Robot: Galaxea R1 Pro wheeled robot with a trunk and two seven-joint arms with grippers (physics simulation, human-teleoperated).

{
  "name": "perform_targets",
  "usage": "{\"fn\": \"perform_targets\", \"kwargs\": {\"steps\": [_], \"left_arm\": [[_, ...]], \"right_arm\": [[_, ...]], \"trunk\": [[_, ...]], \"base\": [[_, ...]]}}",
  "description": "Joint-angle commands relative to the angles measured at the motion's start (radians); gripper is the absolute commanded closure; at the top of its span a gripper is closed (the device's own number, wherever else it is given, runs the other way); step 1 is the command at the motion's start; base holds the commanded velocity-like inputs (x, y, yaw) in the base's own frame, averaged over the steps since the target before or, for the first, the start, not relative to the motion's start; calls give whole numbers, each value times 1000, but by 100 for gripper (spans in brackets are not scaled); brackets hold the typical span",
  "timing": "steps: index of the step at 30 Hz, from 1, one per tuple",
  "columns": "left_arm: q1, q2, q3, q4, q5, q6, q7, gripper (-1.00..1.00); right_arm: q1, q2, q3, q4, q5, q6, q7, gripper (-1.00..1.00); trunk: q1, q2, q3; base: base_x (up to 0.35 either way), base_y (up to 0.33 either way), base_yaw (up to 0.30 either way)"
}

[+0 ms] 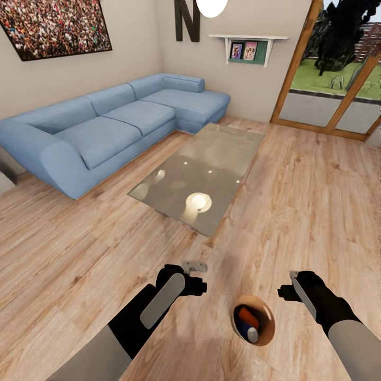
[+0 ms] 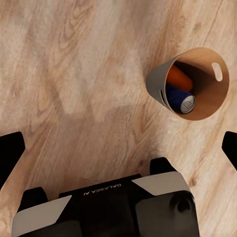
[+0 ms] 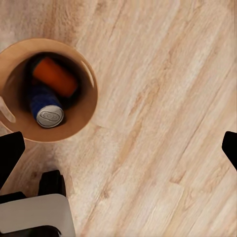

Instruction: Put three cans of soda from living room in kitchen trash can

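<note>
Head view: tash can (image 1: 266, 316) stood on wood floor (image 1: 317, 185) between both arms, two can of soda (image 1: 247, 323) inside. Left gripper (image 1: 194, 266) and right gripper (image 1: 290, 283) empty; spread hard to judge here. Risk: base or arm nudging bin, tipping it. Glass coffee table (image 1: 201, 180) and sofa (image 1: 106, 129) ahead; open floor on right.

Left wrist view: left gripper wide, holding nothing; bin well apart.

Right wrist view: right gripper wide, empty; bin rim (image 3: 91, 106) near.

floor: wood planks (image 1: 317, 201)
far left: blue corner sofa (image 1: 106, 127)
centre: glass coffee table (image 1: 203, 169)
near: tash can (image 1: 267, 323)
</note>
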Motion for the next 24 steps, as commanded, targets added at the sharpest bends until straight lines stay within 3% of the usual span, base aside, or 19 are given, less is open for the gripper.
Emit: {"fn": "perform_targets", "kwargs": {"steps": [1, 24], "left_arm": [[0, 0, 0, 0, 0, 0, 0, -100], [1, -1, 0, 0, 0, 0, 0, -100]], "right_arm": [[0, 0, 0, 0, 0, 0, 0, -100], [1, -1, 0, -1, 0, -1, -1, -100]], "trunk": [[-4, 7, 5], [-92, 168, 114]], "base": [[0, 0, -77], [0, 0, -80]]}}
